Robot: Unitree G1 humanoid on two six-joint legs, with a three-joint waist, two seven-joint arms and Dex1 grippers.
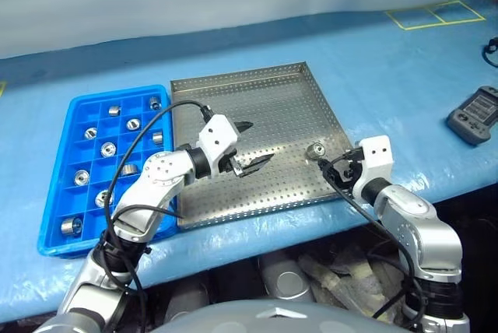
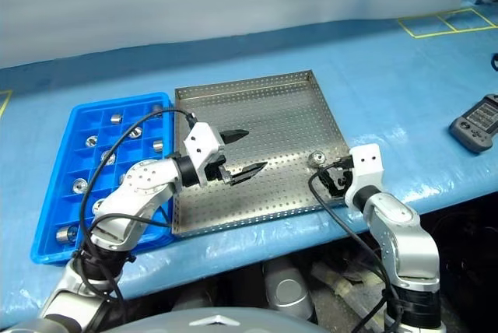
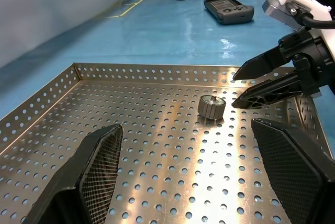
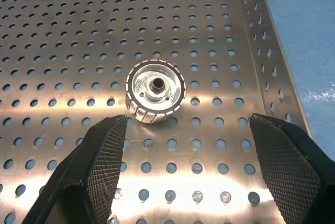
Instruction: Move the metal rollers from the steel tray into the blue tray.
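Over steel tray (image 1: 280,107): both grippers' fingers spread wide, empty; right gripper (image 1: 336,168) near lone roller (image 1: 315,150), seemingly untouched.

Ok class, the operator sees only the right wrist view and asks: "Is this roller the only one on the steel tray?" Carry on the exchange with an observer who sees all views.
Observer: Yes. The head views show just that one roller on the steel tray, near its right rim.
Operator: Where are the others?
Observer: In the blue tray, left of the steel one. Several compartments hold rollers.
Operator: Is anything near my claw?
Observer: The left claw hangs open over the middle of the steel tray, pointing towards the roller, apart from your right claw.
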